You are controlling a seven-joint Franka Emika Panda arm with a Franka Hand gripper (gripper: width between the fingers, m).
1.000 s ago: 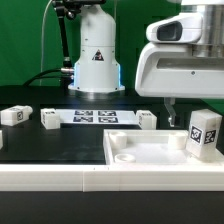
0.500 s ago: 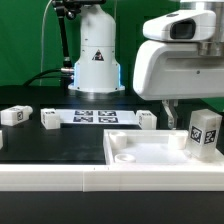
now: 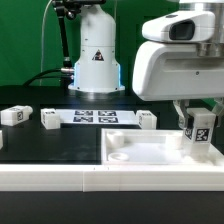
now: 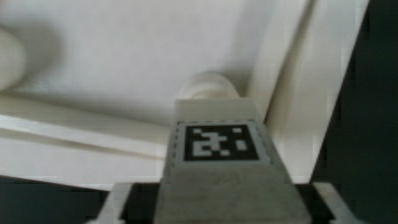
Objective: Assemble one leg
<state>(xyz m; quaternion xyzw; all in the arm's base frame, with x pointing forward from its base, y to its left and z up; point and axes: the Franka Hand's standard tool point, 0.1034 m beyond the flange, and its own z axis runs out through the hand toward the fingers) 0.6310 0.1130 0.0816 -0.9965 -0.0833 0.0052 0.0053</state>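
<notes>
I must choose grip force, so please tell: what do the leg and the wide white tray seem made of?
The leg: probably hard plastic, matte white; even colour, crisp edges. Its tag: seemingly a printed sticker, flat black-and-white pattern. The tray: likely the same matte white plastic; smooth rounded moulding, soft shading, no glare.

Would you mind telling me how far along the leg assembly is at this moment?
Done: the claw grips the leg over the white tabletop. In hand: holding it in what looks like a corner socket. Left: screwing the leg tight there; it already stands in the socket.
</notes>
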